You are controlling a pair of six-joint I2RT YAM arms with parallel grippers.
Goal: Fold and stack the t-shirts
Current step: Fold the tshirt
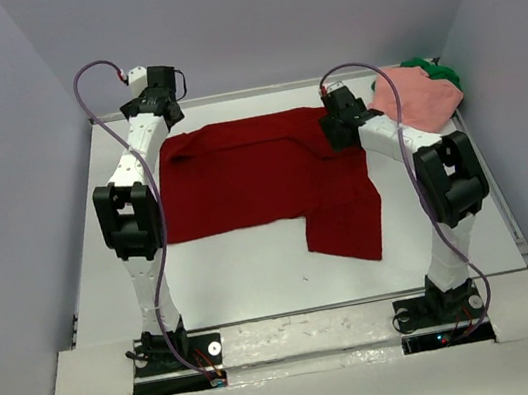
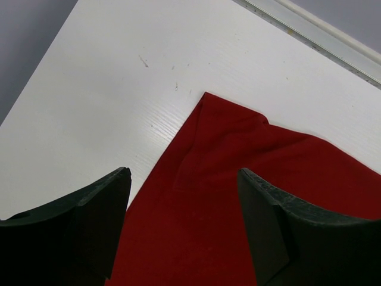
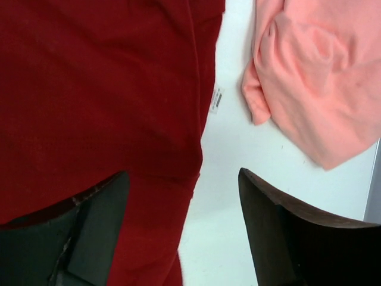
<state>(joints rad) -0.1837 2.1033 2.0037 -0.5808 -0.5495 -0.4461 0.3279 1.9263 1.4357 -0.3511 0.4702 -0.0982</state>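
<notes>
The dark red t-shirt (image 1: 250, 174) lies spread on the white table, one part hanging toward the front right. It fills the lower part of the left wrist view (image 2: 238, 196) and the left of the right wrist view (image 3: 101, 95). The salmon pink t-shirt (image 1: 416, 96) lies crumpled at the far right, also in the right wrist view (image 3: 315, 71), with the green t-shirt (image 1: 437, 70) behind it. My left gripper (image 1: 155, 100) is open over the red shirt's far left corner (image 2: 184, 179). My right gripper (image 1: 336, 109) is open over its far right edge (image 3: 184, 179).
A raised rail (image 1: 256, 90) runs along the table's far edge, also in the left wrist view (image 2: 321, 36). Grey walls close in left, right and back. A small white label (image 3: 216, 99) sticks out at the red shirt's edge. Bare table (image 1: 248, 281) lies in front.
</notes>
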